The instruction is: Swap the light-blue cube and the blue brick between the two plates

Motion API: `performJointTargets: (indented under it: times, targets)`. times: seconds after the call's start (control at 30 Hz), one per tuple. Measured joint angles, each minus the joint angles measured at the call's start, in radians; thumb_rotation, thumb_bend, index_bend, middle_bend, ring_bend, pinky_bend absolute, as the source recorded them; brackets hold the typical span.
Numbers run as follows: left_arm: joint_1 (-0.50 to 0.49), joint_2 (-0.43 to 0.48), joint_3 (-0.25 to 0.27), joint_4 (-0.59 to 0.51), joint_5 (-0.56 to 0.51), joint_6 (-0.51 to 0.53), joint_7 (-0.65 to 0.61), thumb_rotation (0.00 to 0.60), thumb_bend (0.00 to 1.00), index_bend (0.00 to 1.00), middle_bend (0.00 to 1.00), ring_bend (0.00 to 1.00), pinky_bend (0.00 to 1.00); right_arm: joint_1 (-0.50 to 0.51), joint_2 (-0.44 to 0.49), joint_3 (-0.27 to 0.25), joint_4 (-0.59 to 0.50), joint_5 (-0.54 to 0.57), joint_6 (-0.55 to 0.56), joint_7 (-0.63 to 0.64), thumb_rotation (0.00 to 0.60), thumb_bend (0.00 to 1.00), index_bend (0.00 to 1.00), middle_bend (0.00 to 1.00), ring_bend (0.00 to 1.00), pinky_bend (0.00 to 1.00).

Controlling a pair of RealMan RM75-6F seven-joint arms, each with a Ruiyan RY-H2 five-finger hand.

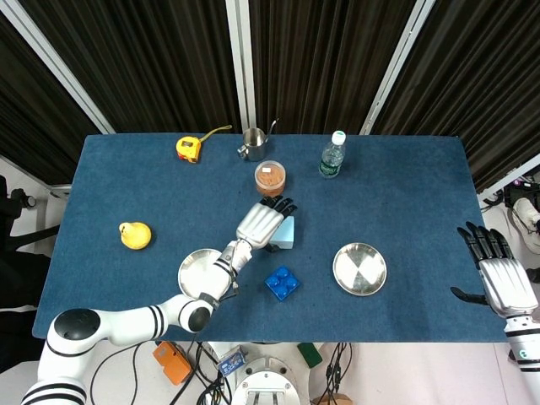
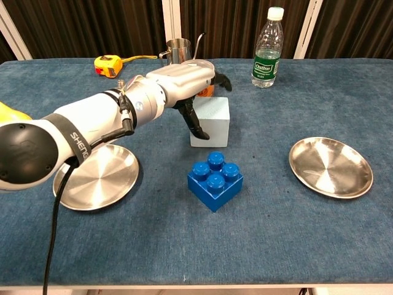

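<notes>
Your left hand (image 2: 184, 83) hides part of the light-blue cube's (image 2: 212, 123) top, fingers reaching past its back side, thumb in front, grip unclear, right hand (image 1: 504, 283) spread, empty, frame's lower right.

We see our head view from high above; our chest view sits low, near the left hand (image 2: 184, 83), sharing the table (image 1: 405, 194).
</notes>
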Motion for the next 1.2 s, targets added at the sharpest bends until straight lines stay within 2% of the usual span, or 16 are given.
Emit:
performJointTargets:
  times: [0.1,0.17,0.33,0.5,0.6,0.77,0.83,0.93,1.13,1.2]
  targets:
    - [-0.011,0.008,0.004,-0.019,-0.054,-0.006,0.026,0.600,0.28,0.57,0.53,0.52,0.53,-0.001,-0.001,0.002,0.001,0.000,0.000,-0.001,0.600,0.21,0.00,0.00,0.00,0.01]
    - [-0.015,0.012,0.009,-0.031,-0.065,0.002,0.024,0.600,0.34,0.61,0.58,0.57,0.58,-0.001,-0.002,0.002,0.001,-0.002,-0.003,-0.003,0.600,0.21,0.00,0.00,0.00,0.01]
    - [-0.007,0.030,0.022,-0.071,-0.013,0.061,-0.010,0.600,0.41,0.63,0.60,0.59,0.60,-0.002,-0.005,0.001,-0.001,-0.006,-0.006,-0.015,0.600,0.21,0.00,0.00,0.00,0.01]
    - [0.033,0.108,0.060,-0.206,0.035,0.126,-0.003,0.600,0.41,0.63,0.60,0.59,0.60,0.001,-0.010,0.001,-0.003,-0.005,-0.017,-0.032,0.600,0.21,0.00,0.00,0.00,0.01]
    - [0.078,0.196,0.102,-0.335,0.066,0.181,0.021,0.600,0.40,0.63,0.60,0.58,0.60,0.002,-0.015,-0.001,-0.007,-0.008,-0.022,-0.054,0.600,0.21,0.00,0.00,0.00,0.01]
    - [0.194,0.378,0.224,-0.520,0.108,0.274,0.051,0.600,0.38,0.63,0.60,0.58,0.60,0.001,-0.024,-0.006,-0.020,-0.019,-0.020,-0.095,0.600,0.21,0.00,0.00,0.00,0.01]
    - [0.246,0.427,0.280,-0.550,0.126,0.307,0.048,0.600,0.37,0.63,0.59,0.57,0.60,-0.003,-0.028,-0.007,-0.025,-0.022,-0.015,-0.110,0.600,0.21,0.00,0.00,0.00,0.01]
    - [0.293,0.459,0.328,-0.564,0.148,0.327,0.012,0.600,0.37,0.63,0.58,0.56,0.60,-0.005,-0.033,-0.007,-0.030,-0.023,-0.013,-0.123,0.600,0.21,0.00,0.00,0.00,0.01]
    - [0.343,0.478,0.384,-0.536,0.201,0.340,-0.065,0.600,0.35,0.60,0.55,0.53,0.59,-0.007,-0.041,-0.007,-0.036,-0.022,-0.014,-0.146,0.600,0.21,0.00,0.00,0.00,0.01]
    - [0.353,0.481,0.393,-0.527,0.219,0.339,-0.084,0.600,0.28,0.53,0.49,0.48,0.55,-0.007,-0.042,-0.007,-0.038,-0.021,-0.016,-0.149,0.600,0.21,0.00,0.00,0.00,0.01]
